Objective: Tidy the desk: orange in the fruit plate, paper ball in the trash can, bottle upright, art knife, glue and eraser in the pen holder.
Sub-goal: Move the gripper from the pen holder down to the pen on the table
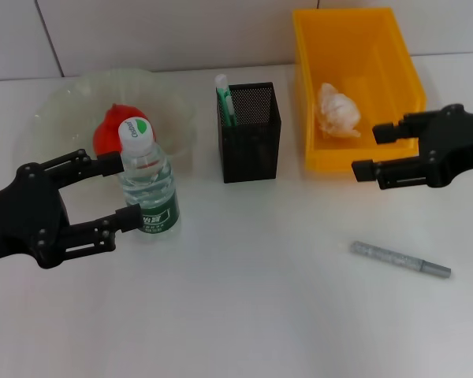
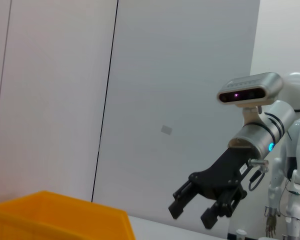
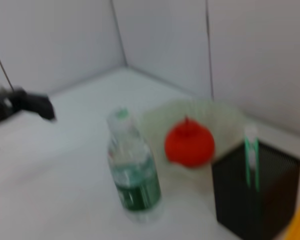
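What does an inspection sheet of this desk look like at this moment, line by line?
Surface: white desk, mostly bare in front.
Job's things: bottle upright beside the clear plate; orange in the plate; paper ball in the yellow bin; green-capped stick in the black mesh holder; grey knife lying on the desk.
Clutter: nothing seen.
Hands: left hand open to the left of the bottle; right hand open, at the bin's front.
Cables: nothing seen.
Surroundings: white wall panels.
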Robot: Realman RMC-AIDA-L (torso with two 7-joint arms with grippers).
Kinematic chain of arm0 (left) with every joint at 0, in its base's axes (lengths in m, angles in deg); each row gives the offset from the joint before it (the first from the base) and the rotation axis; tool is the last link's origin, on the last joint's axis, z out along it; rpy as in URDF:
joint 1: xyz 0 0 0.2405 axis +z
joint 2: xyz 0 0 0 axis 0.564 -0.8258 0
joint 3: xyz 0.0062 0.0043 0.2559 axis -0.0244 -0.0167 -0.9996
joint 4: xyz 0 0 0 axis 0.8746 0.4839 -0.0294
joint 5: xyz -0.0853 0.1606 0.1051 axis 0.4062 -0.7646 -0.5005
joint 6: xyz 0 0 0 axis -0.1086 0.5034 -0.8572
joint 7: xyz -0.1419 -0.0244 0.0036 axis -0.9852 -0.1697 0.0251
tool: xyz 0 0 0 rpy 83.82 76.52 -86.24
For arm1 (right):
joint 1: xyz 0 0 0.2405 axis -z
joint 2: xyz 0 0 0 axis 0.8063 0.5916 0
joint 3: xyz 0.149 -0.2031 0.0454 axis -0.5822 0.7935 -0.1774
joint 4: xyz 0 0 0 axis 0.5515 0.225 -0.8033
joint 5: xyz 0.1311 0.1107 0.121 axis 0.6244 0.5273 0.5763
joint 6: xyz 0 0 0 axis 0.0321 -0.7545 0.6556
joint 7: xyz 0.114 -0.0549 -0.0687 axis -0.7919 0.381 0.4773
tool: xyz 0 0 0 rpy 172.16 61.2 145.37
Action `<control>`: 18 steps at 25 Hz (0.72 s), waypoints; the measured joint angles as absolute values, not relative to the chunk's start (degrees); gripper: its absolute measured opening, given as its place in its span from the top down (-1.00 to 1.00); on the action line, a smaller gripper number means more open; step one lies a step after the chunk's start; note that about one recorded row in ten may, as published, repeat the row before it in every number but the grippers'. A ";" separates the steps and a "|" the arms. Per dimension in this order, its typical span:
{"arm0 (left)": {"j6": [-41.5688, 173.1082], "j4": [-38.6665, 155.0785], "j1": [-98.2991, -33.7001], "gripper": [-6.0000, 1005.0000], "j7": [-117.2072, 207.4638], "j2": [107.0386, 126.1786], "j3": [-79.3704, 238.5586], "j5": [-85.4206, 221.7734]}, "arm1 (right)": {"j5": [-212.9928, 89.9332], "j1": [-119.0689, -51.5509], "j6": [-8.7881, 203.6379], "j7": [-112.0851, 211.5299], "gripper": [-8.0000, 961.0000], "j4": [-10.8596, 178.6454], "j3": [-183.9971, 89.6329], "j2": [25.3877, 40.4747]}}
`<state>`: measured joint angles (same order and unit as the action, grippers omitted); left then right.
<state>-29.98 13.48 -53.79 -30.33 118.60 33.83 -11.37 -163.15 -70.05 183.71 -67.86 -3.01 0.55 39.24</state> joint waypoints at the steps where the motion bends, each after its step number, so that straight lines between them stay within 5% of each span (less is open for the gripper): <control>1: -29.98 13.48 -53.76 -0.61 -30.36 118.62 33.83 -11.37 | -165.40 -70.89 184.37 -69.24 -0.53 -3.32 0.46 39.24; 18: -29.69 13.89 -54.13 -0.61 -29.75 119.09 33.78 -11.81 | -188.77 -80.80 192.35 -84.09 -0.53 -5.79 3.81 39.26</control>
<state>-29.69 13.89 -54.13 -29.75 119.09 33.78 -11.81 -188.77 -80.80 192.35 -84.09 -5.79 3.81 39.26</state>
